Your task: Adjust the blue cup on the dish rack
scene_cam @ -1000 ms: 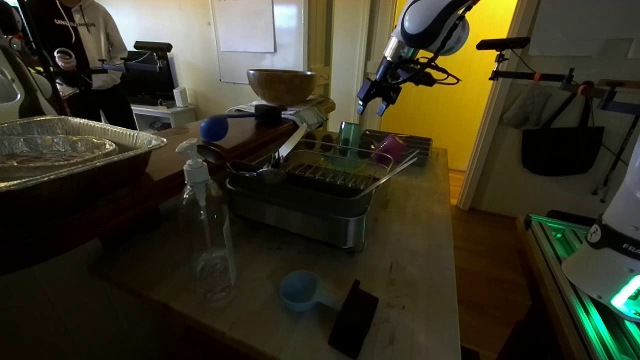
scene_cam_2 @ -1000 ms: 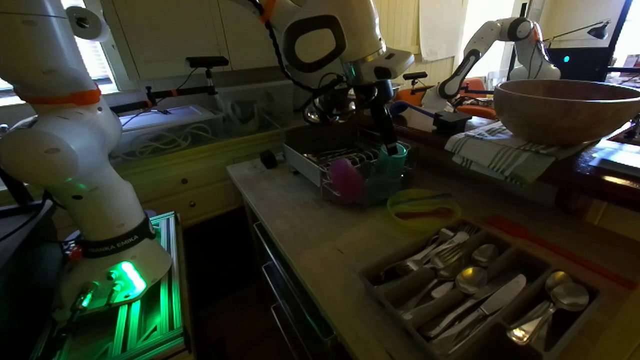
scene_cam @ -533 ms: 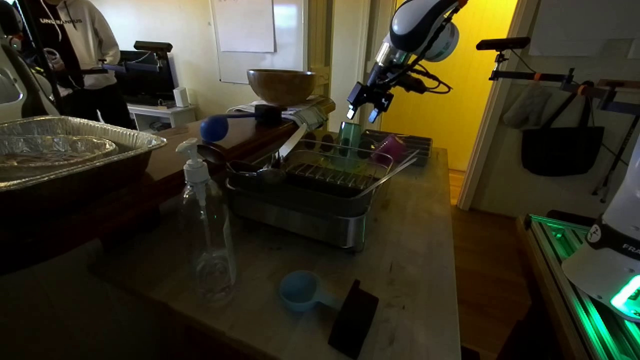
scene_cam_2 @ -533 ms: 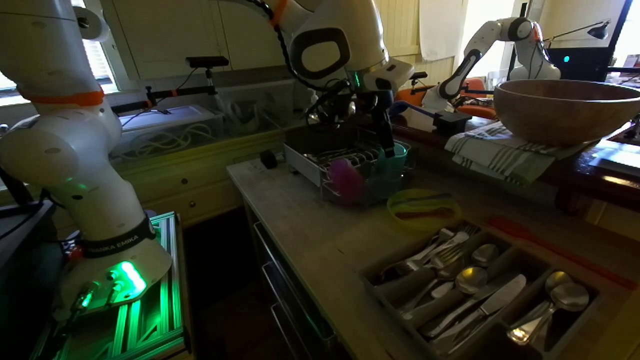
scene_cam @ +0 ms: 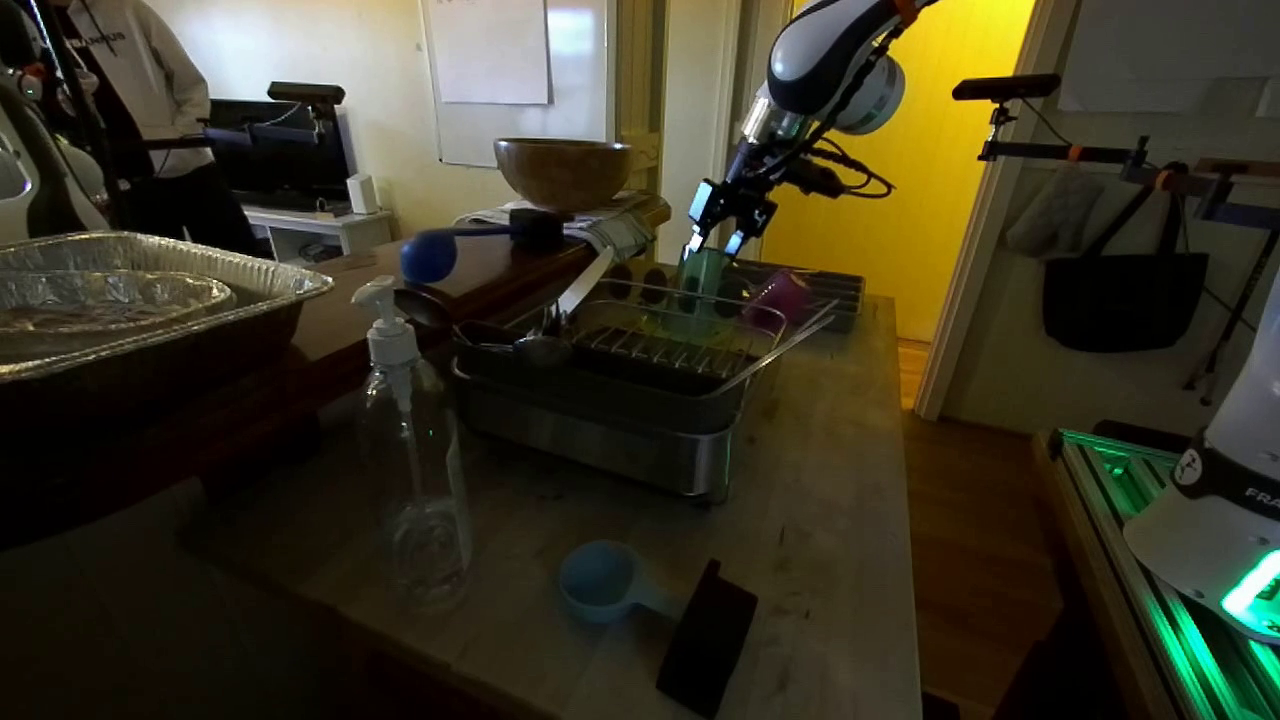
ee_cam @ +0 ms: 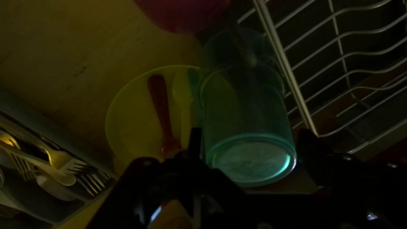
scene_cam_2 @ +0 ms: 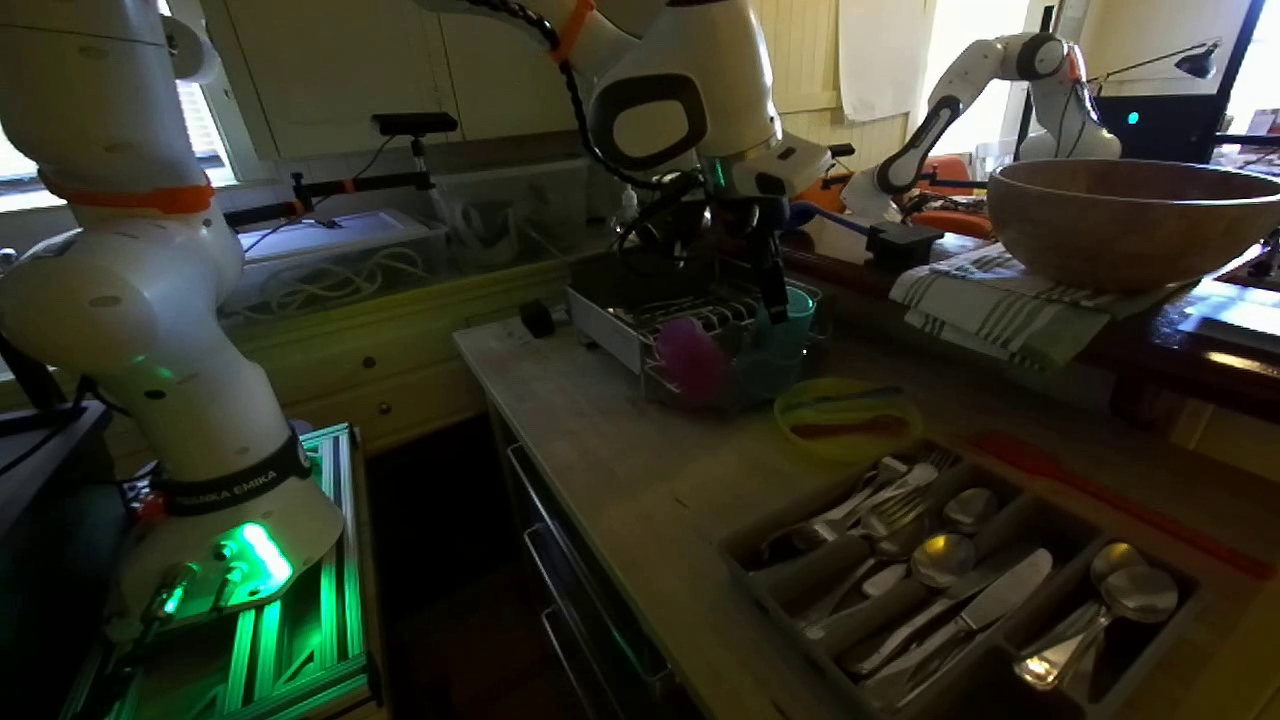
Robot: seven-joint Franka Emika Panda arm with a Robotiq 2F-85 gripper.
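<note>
The blue cup (scene_cam: pixel 706 290) is a translucent teal tumbler at the end of the grey dish rack (scene_cam: pixel 600 435). It also shows in an exterior view (scene_cam_2: pixel 785 345). In the wrist view the cup (ee_cam: pixel 244 111) is bottom-up, its closed base facing me, beside the rack's wire edge (ee_cam: pixel 281 60). My gripper (scene_cam: pixel 714 246) is at the cup's upper end, and also shows in an exterior view (scene_cam_2: pixel 775 310). In the wrist view the gripper (ee_cam: pixel 251 136) is open, one dark finger on each side of the cup's base. Narrow gaps show; contact is hard to tell in the dark.
A pink cup (scene_cam_2: pixel 690 360) hangs on the rack beside the blue cup. A yellow bowl (scene_cam_2: pixel 850 425) with utensils stands close by. A cutlery tray (scene_cam_2: pixel 745 560) lies farther along the counter. A wooden bowl (scene_cam_2: pixel 1130 225) stands on the raised ledge.
My gripper has come down and across toward the blue cup, from above it to around its upper end. The cup and rack have not visibly moved.
</note>
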